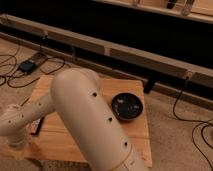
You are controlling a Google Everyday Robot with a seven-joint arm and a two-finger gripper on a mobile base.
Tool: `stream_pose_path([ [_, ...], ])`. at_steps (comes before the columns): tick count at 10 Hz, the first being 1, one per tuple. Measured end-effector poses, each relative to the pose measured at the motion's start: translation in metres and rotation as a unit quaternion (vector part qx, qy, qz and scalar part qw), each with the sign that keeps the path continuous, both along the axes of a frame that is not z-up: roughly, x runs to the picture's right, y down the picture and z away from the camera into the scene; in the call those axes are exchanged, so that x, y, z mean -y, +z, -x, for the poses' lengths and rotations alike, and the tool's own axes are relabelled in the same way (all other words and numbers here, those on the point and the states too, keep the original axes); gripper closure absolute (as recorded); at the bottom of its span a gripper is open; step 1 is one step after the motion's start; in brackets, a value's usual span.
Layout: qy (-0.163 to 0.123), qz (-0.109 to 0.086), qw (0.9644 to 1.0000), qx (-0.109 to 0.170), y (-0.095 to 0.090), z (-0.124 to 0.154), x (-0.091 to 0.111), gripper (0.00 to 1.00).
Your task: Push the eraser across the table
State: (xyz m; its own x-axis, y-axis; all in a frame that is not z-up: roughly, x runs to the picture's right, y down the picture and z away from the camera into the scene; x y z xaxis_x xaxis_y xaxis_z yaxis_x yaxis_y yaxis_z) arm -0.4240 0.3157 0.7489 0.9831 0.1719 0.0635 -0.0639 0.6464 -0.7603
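Where the surface (117,86) nears its left edge, the eraser (36,125) lies flat beside the bulky cream arm (85,115), which folds down leftward to a low joint. The pincer is hidden behind it, so I cannot tell its state.

Tool (21,139) low left, perhaps beside eraser (36,125).

Hand (17,141) low at left, arm (85,115) hiding much table (125,134), eraser (38,125) partly behind it
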Motion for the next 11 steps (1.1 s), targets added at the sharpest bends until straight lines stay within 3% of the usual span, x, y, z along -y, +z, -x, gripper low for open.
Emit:
stream_pose_path([
  [11, 0.02, -0.051, 0.9985, -0.001, 0.056, -0.015, 0.062, 0.35],
])
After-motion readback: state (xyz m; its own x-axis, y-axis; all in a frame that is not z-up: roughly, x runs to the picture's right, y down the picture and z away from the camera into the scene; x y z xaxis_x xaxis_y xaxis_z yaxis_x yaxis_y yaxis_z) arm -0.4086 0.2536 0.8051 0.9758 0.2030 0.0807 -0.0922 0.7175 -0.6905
